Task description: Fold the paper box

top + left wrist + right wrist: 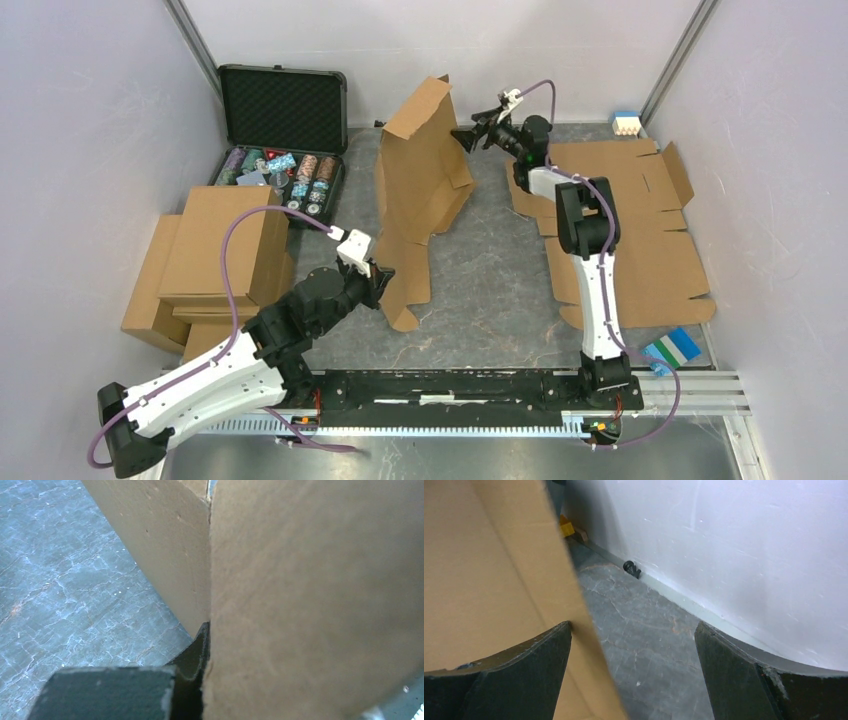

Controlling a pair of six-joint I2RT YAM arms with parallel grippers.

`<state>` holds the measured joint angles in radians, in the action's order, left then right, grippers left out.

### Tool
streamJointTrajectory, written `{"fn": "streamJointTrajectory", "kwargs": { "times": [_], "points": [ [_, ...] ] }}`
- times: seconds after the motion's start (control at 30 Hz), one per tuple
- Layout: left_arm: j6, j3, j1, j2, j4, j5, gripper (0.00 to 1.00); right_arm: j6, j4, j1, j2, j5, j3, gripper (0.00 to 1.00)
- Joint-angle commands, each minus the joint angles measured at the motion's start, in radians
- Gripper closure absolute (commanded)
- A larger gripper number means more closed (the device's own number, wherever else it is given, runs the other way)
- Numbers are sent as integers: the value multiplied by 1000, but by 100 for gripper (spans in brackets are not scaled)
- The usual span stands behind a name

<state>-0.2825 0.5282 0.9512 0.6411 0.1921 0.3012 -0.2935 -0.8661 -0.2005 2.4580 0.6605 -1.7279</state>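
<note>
The paper box (420,190) is a brown cardboard blank held upright, partly bent, in the middle of the table. My left gripper (383,282) is shut on its lower near edge. In the left wrist view the cardboard (310,595) fills the right side and runs between the jaws, with one dark finger (196,652) showing and the other hidden behind it. My right gripper (466,138) is open at the blank's upper right edge. In the right wrist view (633,626) the cardboard (489,580) edge lies just inside the left finger (524,670), and the right finger (744,675) is well apart.
An open black case of poker chips (283,130) sits at the back left. A stack of folded brown boxes (215,250) is on the left. Flat cardboard blanks (640,230) lie on the right under the right arm. The back wall (734,545) is close to the right gripper.
</note>
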Motion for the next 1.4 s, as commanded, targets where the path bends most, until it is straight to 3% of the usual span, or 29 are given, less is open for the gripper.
{"fn": "streamJointTrajectory", "kwargs": {
  "times": [0.0,0.1,0.17,0.27,0.4,0.67,0.9,1.13,1.3,1.37],
  "points": [
    [40,34,4,16,50,-48,94,-89,45,-3,181,158,-289,2],
    [52,36,4,29,49,-44,95,-134,35,-10,272,242,-408,5],
    [57,34,4,39,42,-42,94,-186,-92,-11,256,275,-324,22],
    [59,35,4,50,32,-54,94,-320,-356,-14,197,320,-166,38],
    [62,30,4,34,33,-60,95,-449,-532,-22,141,372,-95,45],
    [65,33,4,-26,79,-46,95,-474,-723,-13,-73,302,284,99],
    [60,35,4,-66,79,-51,94,-375,-791,-17,-360,182,777,100],
    [59,52,4,-107,81,-122,94,-180,-697,-30,-662,-36,1245,100],
    [49,70,4,-116,126,-230,94,-112,-645,-77,-856,-214,1466,100],
    [46,66,4,-142,133,-293,88,-64,-556,-120,-935,-362,1527,100]
  ]
}}
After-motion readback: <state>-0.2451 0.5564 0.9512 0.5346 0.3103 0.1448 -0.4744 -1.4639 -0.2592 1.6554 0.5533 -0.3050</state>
